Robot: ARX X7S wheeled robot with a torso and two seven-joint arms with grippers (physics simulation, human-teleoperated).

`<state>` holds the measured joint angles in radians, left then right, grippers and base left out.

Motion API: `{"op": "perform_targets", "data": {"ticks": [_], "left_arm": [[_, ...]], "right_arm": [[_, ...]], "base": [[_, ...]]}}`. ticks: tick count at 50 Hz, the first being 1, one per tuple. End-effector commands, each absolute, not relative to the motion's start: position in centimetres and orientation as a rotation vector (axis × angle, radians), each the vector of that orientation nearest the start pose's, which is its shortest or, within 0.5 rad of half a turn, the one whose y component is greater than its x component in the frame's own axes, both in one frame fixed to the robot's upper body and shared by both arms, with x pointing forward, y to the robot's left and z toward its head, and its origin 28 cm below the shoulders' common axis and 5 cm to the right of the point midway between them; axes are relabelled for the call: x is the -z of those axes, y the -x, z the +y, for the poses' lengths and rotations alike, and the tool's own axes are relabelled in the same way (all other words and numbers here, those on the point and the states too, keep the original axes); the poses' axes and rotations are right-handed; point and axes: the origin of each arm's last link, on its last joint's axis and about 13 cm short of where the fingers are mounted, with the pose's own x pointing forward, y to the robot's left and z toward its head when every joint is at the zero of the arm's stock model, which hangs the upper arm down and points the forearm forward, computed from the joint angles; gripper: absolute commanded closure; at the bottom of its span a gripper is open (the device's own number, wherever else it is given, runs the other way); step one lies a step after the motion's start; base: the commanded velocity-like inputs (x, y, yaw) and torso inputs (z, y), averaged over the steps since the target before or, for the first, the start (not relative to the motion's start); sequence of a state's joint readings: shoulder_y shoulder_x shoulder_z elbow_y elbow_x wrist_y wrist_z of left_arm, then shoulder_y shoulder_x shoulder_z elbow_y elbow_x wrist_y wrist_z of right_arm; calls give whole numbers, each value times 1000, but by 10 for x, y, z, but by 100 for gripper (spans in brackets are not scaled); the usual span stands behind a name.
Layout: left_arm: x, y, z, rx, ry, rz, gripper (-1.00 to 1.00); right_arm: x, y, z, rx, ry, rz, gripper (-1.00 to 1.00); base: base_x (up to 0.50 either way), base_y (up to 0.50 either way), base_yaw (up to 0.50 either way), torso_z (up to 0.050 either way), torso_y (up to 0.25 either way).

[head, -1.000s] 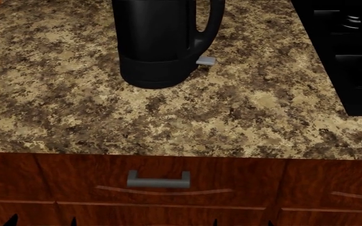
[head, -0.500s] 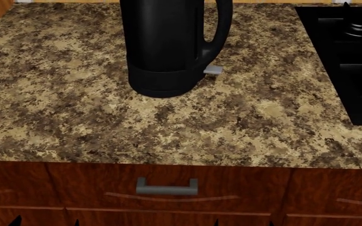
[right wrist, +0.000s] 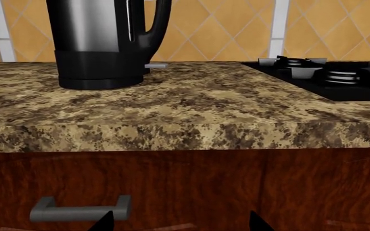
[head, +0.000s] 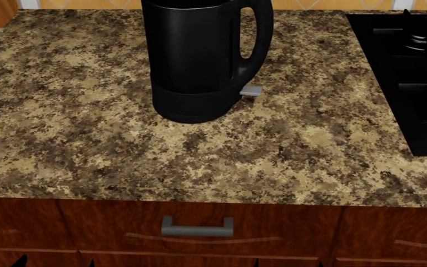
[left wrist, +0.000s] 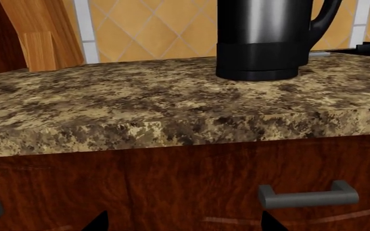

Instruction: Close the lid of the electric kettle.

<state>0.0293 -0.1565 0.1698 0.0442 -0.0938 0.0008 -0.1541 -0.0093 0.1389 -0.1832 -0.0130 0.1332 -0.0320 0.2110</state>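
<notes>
The black electric kettle (head: 195,61) stands on the granite counter (head: 65,122), its loop handle (head: 262,33) to the right and its grey switch tab (head: 251,92) at the base. Its top is cut off in every view, so the lid is out of view. It also shows in the left wrist view (left wrist: 262,43) and the right wrist view (right wrist: 98,43). My left gripper (left wrist: 183,224) and right gripper (right wrist: 180,224) are open and empty, low in front of the drawer face, below the counter edge. Only their fingertips (head: 20,260) show in the head view.
A black stovetop (head: 413,78) with burners fills the counter's right side and shows in the right wrist view (right wrist: 326,77). A grey drawer handle (head: 197,227) sits under the counter edge. A wooden block (left wrist: 44,38) and a tiled wall (left wrist: 159,29) stand behind.
The head view has tilted up: the kettle, counter and drawer handle sit lower in the frame and the back wall now shows. Nothing on the counter has moved.
</notes>
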Motion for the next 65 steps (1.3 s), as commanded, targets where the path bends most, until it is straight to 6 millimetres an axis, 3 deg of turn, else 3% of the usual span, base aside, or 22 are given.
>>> {"op": "perform_targets", "data": {"ticks": [1,5,9,18,25,42,49,65], "left_arm": [[-14,-201,208,0,-55,-5,-100],[-16,-207,212,-29,2,54,-100],[-35,-210,222,-57,-48,-4,-100],[-123,-198,250,-84,-78,-68,-100],[-164,-187,258,-86,-105,-145,-100],[-212,-185,266,-94,-146,-232,-100],[-220,-189,268,-94,-174,-252,-100],[-228,-189,267,-89,-190,-277,-100]], "right_arm": [[-13,-205,-93,31,-4,-8,-100],[-15,-207,-93,29,-9,5,-100],[-31,-207,-98,30,20,-5,-100],[-122,-189,-115,27,36,-141,-100],[-157,-175,-119,15,64,-180,-100],[-219,-172,-136,28,132,-288,-100],[-229,-177,-139,43,150,-321,-100],[-232,-180,-140,32,156,-325,-100]], "base": [[0,0,0,50,0],[0,0,0,13,0],[0,0,0,0,0],[0,0,0,0,0],[0,0,0,0,0],[0,0,0,0,0],[0,0,0,0,0],[0,0,0,0,0]]}}
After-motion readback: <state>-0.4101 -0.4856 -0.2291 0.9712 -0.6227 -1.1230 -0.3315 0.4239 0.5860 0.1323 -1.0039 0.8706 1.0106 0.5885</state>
